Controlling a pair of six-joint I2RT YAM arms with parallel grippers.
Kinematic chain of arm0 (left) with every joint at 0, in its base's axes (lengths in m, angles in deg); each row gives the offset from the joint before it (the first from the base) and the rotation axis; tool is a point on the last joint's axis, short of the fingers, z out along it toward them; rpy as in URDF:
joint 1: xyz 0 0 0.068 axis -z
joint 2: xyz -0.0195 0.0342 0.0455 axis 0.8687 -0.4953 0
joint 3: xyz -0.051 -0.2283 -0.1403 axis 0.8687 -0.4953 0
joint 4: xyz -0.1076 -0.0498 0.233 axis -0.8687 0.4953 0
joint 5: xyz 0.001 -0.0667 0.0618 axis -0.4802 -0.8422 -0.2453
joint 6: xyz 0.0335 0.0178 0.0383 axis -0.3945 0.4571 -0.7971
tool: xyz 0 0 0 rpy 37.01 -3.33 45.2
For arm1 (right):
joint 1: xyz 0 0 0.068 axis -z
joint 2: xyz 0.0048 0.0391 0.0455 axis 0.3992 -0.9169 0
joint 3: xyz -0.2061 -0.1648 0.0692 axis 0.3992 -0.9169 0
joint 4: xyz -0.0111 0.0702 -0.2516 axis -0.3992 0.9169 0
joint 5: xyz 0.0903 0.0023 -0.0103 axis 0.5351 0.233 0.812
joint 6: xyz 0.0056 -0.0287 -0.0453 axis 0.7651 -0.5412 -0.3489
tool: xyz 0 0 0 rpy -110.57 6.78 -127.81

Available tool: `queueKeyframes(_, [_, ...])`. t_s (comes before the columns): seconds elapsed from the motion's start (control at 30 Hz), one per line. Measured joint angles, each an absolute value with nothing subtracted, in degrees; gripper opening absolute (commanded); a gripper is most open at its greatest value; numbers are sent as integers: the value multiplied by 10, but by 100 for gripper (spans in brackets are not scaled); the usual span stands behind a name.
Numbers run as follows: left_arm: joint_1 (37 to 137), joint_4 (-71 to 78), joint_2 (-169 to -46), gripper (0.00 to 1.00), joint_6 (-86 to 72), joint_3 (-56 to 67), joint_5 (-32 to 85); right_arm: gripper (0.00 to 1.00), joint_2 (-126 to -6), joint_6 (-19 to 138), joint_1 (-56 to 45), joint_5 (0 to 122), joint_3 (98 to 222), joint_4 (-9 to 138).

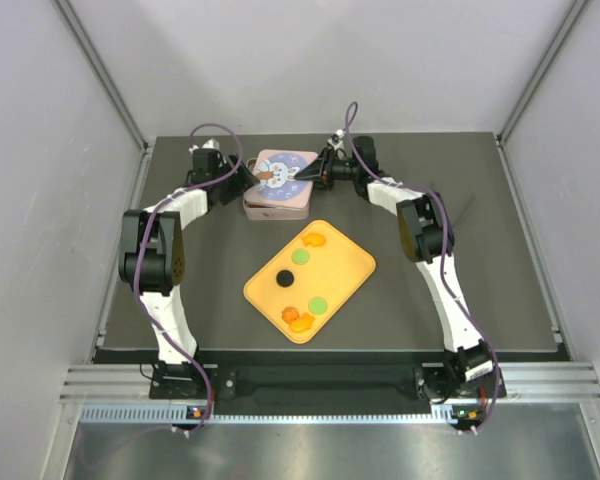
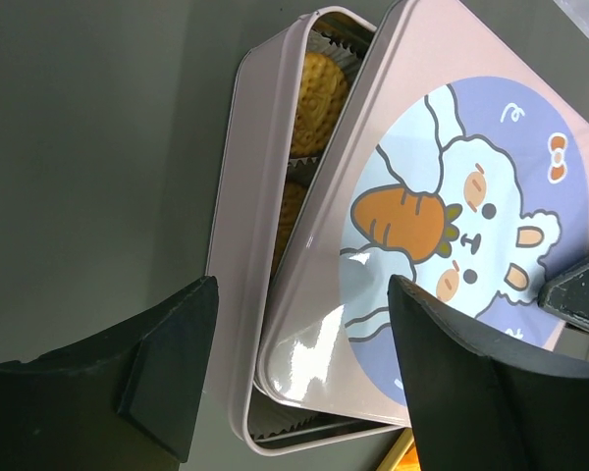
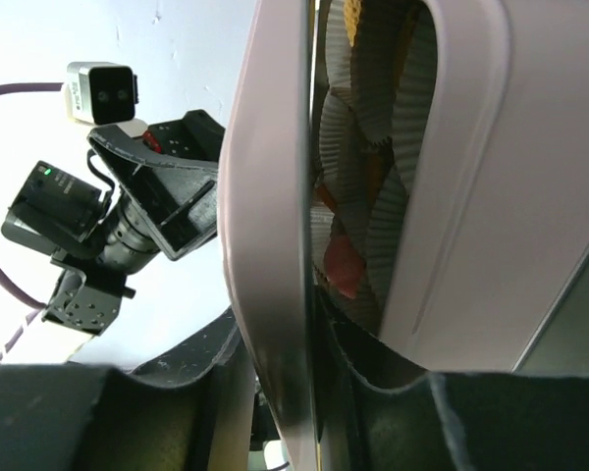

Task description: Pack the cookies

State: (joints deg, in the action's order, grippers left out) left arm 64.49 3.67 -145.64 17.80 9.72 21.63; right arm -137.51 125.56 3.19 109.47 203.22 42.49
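Cookies were split between two spots: a handful loose on the tray, more already sitting in the tin.

Tabletop was dark, with both arms reaching to its far side. The yellow tray lay mid-tabletop between the arms, its long axis running diagonally from near-left to far-right. It held orange cookies at the far corner, a green one, a black one, another green one, and an orange cluster at the near corner.

The pink tin sat just beyond the tray's far-left end. Its bunny lid lay skewed over it, leaving only a strip open along one side (golden cookies in white paper cups showed through).

The left tool hung over the tin's open edge with its fingers apart, holding nothing. The right tool had the lid's rim running between its fingers and looked clamped on it, though the contact was hard to see from the wrist view.

Key relation: the loose cookies lay on the near side of both tools, back toward the bases. The far orange ones were closer to the right arm and the rest roughly midway. The lid was the obstacle, covering most of the tin, so it probably had to come off or slide before anything more went in. The risk was the lid slipping or dragging the tin.
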Motion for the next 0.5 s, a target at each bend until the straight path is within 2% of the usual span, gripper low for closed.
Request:
queueKeyframes(0.1, [645, 37, -1457, 76, 178, 97, 215, 34, -1387, 1260, 32, 1104, 2047, 426])
queueKeyframes(0.23, [645, 37, -1457, 76, 178, 97, 214, 46, -1389, 1248, 34, 1115, 2057, 443])
queueKeyframes(0.33, [645, 37, -1458, 76, 177, 97, 213, 51, -1382, 1236, 39, 1117, 2051, 446])
queueKeyframes(0.5, [645, 40, -1462, 76, 176, 98, 212, 53, -1365, 1199, 48, 1113, 2042, 482])
